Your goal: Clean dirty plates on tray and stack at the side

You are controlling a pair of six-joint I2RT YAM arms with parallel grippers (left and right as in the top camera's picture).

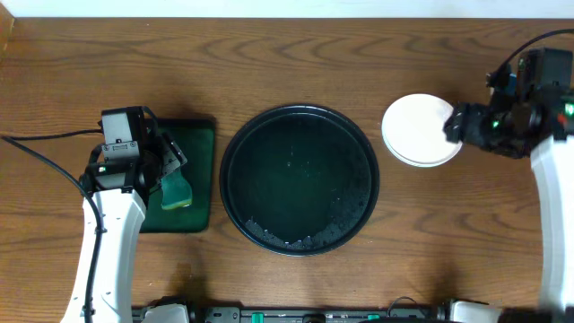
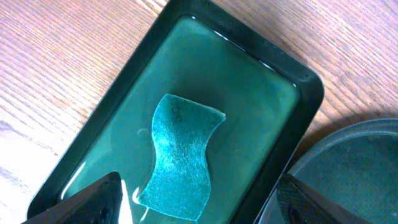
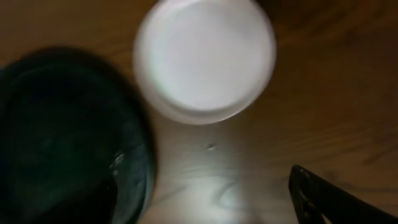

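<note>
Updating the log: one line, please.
tray no plates; plates stacked right of tray; sponge in green tray; left gripper open above sponge; right gripper open

The table [image 1: 269,72] is brown wood with bold grain and a smooth, softly shiny finish that throws back a pale glare in the right wrist view. The round black tray [image 1: 299,109] looks like hard plastic, semi-gloss, flecked with fine specks toward its lower rim. At left of the frame, the green tray [image 2: 236,81] is glossy, with bright highlights along its rim. The sponge [image 2: 180,155] in it is teal, rough and fibrous. The plates [image 1: 420,130] are white and smooth; blur hides any shine. The left gripper [image 2: 199,179] has matt black fingers [image 2: 93,199].
</note>
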